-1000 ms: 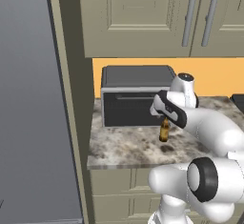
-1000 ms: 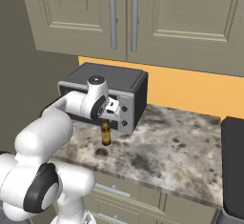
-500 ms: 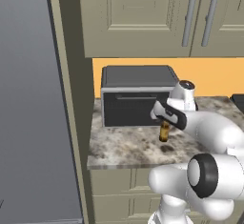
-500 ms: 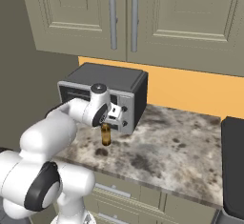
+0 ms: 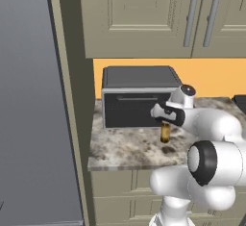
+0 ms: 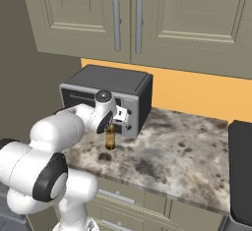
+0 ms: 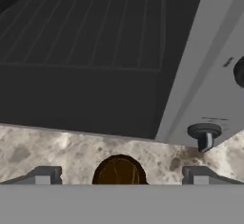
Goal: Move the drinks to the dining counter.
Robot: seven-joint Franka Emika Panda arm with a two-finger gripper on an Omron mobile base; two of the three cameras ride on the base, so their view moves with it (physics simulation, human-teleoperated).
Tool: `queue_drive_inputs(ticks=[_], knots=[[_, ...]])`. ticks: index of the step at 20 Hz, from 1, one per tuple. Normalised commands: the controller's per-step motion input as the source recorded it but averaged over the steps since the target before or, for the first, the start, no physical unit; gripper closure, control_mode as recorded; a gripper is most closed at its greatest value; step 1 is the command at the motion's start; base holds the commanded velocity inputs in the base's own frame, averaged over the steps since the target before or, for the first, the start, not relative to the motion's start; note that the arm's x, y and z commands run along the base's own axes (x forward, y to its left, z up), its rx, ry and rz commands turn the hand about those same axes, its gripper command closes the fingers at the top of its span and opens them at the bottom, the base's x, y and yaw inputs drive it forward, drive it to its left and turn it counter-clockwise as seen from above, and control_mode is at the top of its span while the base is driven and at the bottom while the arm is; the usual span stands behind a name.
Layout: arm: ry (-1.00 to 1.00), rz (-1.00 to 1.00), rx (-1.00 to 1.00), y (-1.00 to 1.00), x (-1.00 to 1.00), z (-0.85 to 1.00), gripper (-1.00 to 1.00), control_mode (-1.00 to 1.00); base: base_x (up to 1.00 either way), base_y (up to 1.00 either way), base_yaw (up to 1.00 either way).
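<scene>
End effector [image 7: 120, 176] has dropped lower, jaws wide astride the slim brown glass bottle [image 5: 165, 132]; closing off-centre could topple it.

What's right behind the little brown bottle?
Behind the brown bottle stands a black toaster oven with a dark glass door, on the marbled counter. The open gripper hangs over the bottle and covers its neck in both base views. The oven hides the wall behind it.

bottle [image 5: 165, 133]: neck hidden by gripper [image 5: 163, 115]; oven [image 7: 95, 51]: cut off by frame edges
</scene>
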Motion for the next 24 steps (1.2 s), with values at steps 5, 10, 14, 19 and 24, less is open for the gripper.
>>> queue_drive_inputs(ticks=[5, 10, 14, 19, 24], knots=[[-0.17, 0.01, 0.00, 0.00, 0.02, -0.46, 1.00, -1.00, 0.00, 0.00, 0.00], [-0.15, 0.00, 0.02, 0.00, -0.04, -0.51, 1.00, -1.00, 0.00, 0.00, 0.00], [-0.15, 0.00, 0.02, 0.00, -0.28, -0.34, 1.00, -1.00, 0.00, 0.00, 0.00], [-0.32, 0.00, 0.11, -0.07, -0.94, 0.82, 1.00, -1.00, 0.00, 0.00, 0.00], [-0.14, 0.00, 0.07, -0.02, -0.69, 1.00, 1.00, -1.00, 0.00, 0.00, 0.00]])
